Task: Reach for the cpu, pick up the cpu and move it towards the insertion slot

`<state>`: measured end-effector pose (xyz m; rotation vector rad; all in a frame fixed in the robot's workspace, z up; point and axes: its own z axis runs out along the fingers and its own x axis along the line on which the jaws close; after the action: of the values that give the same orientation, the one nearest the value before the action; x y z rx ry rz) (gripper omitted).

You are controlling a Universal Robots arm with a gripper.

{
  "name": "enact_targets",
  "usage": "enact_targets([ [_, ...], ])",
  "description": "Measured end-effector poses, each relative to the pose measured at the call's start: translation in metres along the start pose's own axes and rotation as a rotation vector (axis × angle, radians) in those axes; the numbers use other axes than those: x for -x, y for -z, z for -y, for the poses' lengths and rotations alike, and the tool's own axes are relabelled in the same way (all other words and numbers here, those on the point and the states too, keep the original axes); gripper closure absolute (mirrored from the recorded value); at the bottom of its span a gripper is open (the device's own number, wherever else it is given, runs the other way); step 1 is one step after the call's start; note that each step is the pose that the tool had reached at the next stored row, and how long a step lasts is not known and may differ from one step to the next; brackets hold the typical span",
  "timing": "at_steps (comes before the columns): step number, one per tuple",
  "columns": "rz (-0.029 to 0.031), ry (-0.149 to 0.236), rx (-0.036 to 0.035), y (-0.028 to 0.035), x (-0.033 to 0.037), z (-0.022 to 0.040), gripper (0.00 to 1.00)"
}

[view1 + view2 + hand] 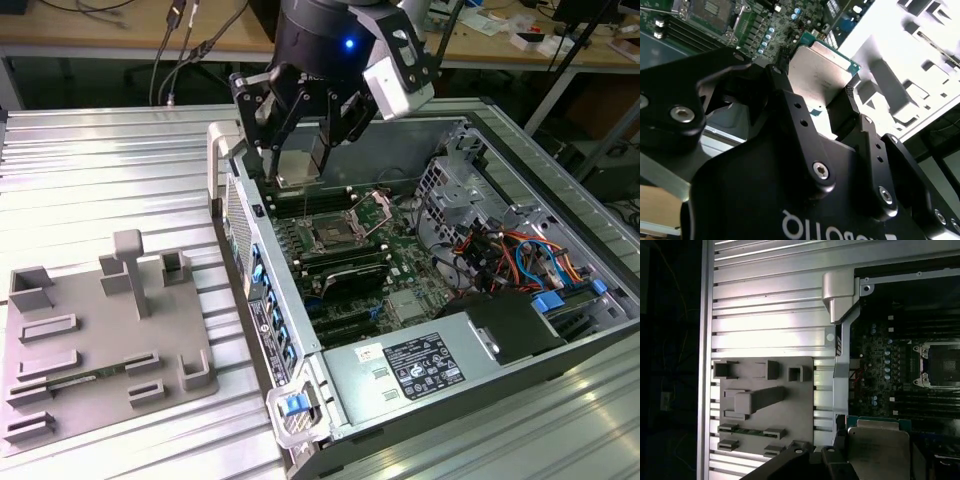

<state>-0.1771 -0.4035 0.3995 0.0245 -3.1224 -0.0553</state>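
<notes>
Cpu point(298, 166) in the exterior view hangs in the tool point(300, 150), lifted clear above the open computer case point(560, 300), just inward of the case's wall nearest the grey plastic plate point(100, 340) that lies on the ribbed metal counter point(90, 180). Its black fingers close on the chip from two sides. The insertion slot point(333, 238), a square socket with a metal frame and dark centre, sits on the green motherboard point(400, 270) below and a little further into the case, apart from the chip. In the second wrist view, the cpu point(820, 75) shows its silvery top and thin green rim held between the tool point(815, 112) and its dark links, with the motherboard behind it and the pale plate off to one side. In the first wrist view, the cpu point(879, 445) hangs beside the case's edge, the insertion slot point(939, 365) lies apart from it across the board, and the grey plastic plate point(765, 400) rests on the counter point(770, 300). Reaching and picking up look finished; I judge the carry towards the socket to be partly done, with the chip not yet above it.
</notes>
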Motion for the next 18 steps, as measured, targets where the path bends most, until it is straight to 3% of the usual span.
enact_targets([
  [2,0.0001,0.0,0.0002,-0.0004,0.005,-0.0047,0.45],
  [4,0.0001,0.0,0.0002,-0.0006,0.0196,-0.0085,0.45],
  [7,0.0001,0.0,0.0004,-0.0009,0.0353,-0.0111,0.45],
  [12,0.0,0.0,0.0003,-0.0031,0.0616,-0.0232,0.45],
  [18,0.0,0.0,0.0003,-0.0057,0.079,-0.0314,0.45],
])
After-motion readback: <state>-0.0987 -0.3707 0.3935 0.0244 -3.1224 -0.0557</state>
